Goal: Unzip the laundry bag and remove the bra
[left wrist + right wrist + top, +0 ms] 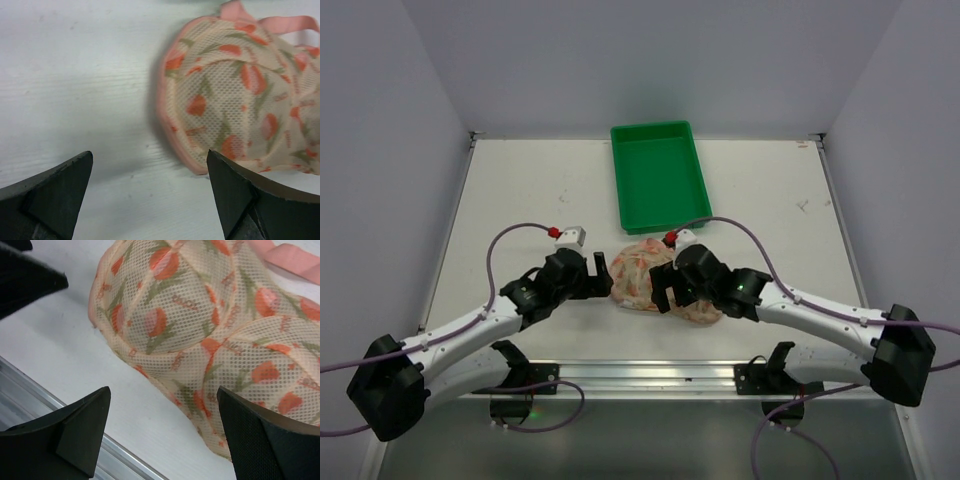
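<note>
A robot test lab: a bare white counter boxed in by plain white walls, with two cabled robot arms bolted to a metal rail along its near edge.

left arm, right arm: white links, black joints | cables: lilac, red-capped | gripper fingers: matte black wedges

Peanut-shaped, two-lobed laundry bag of pale mesh fabric printed with orange-red flowers and green stems, lying flat on the white table.
It rests near the table's front edge, about midway across, with both lobes domed upward and side by side. Pink edging runs round its rim where it meets the tabletop, and a pink fabric loop sticks out from the far side. Whether the zip is undone cannot be told.
</note>
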Controlling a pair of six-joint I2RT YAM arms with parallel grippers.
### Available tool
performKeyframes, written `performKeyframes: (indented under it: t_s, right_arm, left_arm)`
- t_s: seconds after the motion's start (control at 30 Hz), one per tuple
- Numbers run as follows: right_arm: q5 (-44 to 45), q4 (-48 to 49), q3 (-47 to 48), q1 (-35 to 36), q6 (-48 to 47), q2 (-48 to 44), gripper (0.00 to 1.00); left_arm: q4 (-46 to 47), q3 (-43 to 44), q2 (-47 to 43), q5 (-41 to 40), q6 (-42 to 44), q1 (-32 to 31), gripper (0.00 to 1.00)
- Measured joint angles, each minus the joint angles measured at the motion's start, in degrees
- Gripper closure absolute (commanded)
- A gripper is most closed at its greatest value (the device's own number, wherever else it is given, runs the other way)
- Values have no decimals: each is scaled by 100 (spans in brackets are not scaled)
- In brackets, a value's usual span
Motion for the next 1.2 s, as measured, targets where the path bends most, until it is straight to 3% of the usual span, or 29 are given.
performKeyframes:
  t_s: [0.4, 0.8, 1.2]
  right_arm:
    - [1482, -944, 1047, 1357, -105, 1784, 4]
    - [2544, -1567, 1576, 1626, -46, 2704, 4]
    - [2741, -1508, 1580, 1906, -284, 2929, 7]
  left_arm:
    - [-498, -195, -273, 28, -42, 577, 0]
    - [-553, -195, -286, 20, 7, 682, 0]
    - [-586, -195, -308, 20, 55, 772, 0]
